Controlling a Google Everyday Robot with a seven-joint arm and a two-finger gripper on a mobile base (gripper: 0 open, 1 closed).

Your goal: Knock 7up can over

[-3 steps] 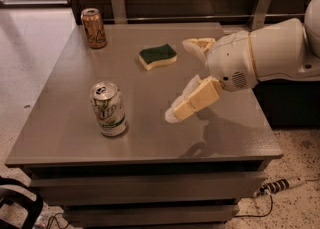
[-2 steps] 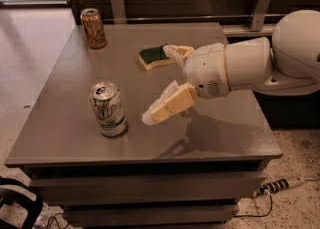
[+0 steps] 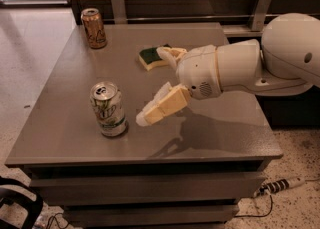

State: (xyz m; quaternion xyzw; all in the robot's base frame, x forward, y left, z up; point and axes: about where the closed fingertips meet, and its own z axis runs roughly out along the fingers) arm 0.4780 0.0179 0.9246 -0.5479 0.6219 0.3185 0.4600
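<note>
7up can (image 3: 107, 109) upright, lower left of centre in the frame, on the grey desk (image 3: 65, 140) near its front-left part. Nothing touches it. End effector (image 3: 151, 85) just right of the can, above the desk, fingers spread wide, holds nothing. Lower finger (image 3: 162, 105) points down-left with its tip close to the can's base side, a small gap between them. Upper finger sits by the green-yellow sponge (image 3: 150, 59), centre-top of the frame. Copper-brown can (image 3: 94, 28) upper left, well apart, not the target.

Step in hand, by my read: closing in for the push.

- Contact should land high on the can body, not at the base; a low hit likely just slides it.
- Push leftward in the frame, firm and short. There is free desk on that side, but the left edge is near, so an overlong sweep risks rolling it off.
- No grasp needed; a sideways strike with the lower finger suffices.
- Keep the upper finger off the sponge.
</note>
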